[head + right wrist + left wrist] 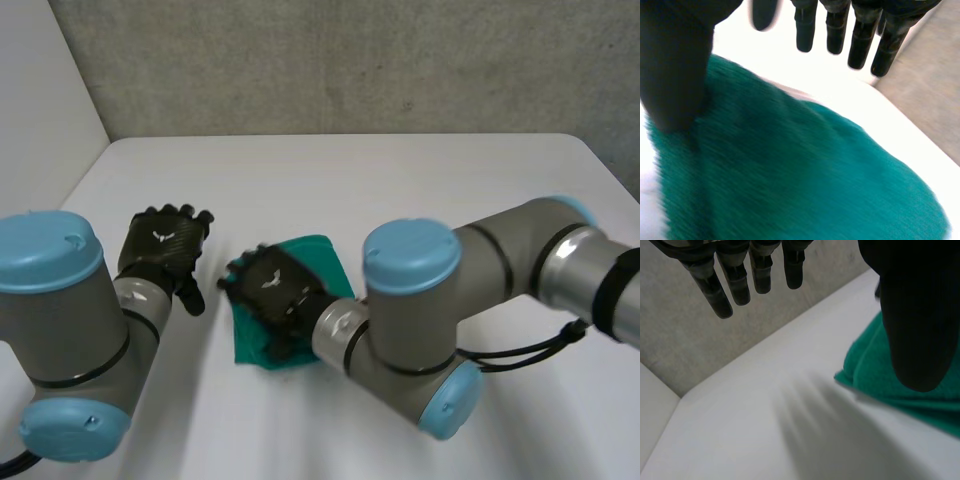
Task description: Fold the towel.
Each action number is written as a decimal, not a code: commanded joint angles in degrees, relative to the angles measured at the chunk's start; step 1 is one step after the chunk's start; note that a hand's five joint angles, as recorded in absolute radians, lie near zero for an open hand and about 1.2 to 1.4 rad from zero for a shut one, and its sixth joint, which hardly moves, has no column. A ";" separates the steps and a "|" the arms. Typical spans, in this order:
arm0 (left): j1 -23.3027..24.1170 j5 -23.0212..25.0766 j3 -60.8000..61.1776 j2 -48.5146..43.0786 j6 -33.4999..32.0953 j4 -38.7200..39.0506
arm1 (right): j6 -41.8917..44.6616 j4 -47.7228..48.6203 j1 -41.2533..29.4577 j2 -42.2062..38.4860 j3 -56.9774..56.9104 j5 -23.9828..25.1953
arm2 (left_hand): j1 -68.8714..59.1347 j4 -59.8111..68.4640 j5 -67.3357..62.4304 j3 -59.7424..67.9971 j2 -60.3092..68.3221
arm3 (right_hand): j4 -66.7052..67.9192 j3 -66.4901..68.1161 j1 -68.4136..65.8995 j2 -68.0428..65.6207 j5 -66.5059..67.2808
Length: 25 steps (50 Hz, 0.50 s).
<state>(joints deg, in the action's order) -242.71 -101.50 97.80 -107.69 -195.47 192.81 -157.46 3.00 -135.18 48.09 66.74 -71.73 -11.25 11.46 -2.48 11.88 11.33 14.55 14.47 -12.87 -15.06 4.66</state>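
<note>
Right hand, fingers straight, over green towel w/ long axis approx near-to-far; left hand slack-fingered beside it.

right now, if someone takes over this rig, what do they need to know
Left hand: open, fingers straight, over bare table just beside the towel's edge, holding nothing.
Right hand: open, fingers straight, spread over the middle of the green towel; whether it presses down is hard to tell.
Towel: a small compact shape on the table between the arms.
Done: it looks folded at least once, with layered edges in the left wrist view.
Left: probably check the fold, smooth it or fold again.
</note>
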 commanded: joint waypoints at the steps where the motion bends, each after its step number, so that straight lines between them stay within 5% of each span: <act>1: 2.23 0.86 -4.89 -2.16 3.07 0.20 | -9.70 0.69 7.03 6.56 4.79 -5.44 | 1.20 -1.42 2.43 -1.83 -1.29 | -4.55 -4.47 2.87 5.06 -4.66; 9: 7.86 4.29 -12.45 -8.22 9.30 -0.51 | -12.00 -1.50 10.99 6.93 5.16 -5.79 | 0.70 -0.91 1.93 -1.33 -0.78 | -4.55 -4.47 2.87 5.06 -4.66; 25: 3.91 -0.98 -12.73 -16.93 9.75 -11.67 | -10.51 -16.97 10.82 -8.28 -11.36 -3.68 | 1.03 -1.25 2.27 -1.67 -1.12 | -4.55 -4.47 2.87 5.06 -4.66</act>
<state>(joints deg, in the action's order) -236.09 -100.77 83.40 -122.73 -184.93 183.73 -169.27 -7.91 -124.14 44.83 61.16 -75.43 -11.25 11.46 -2.49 11.88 11.33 12.91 11.97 -11.26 -12.52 3.33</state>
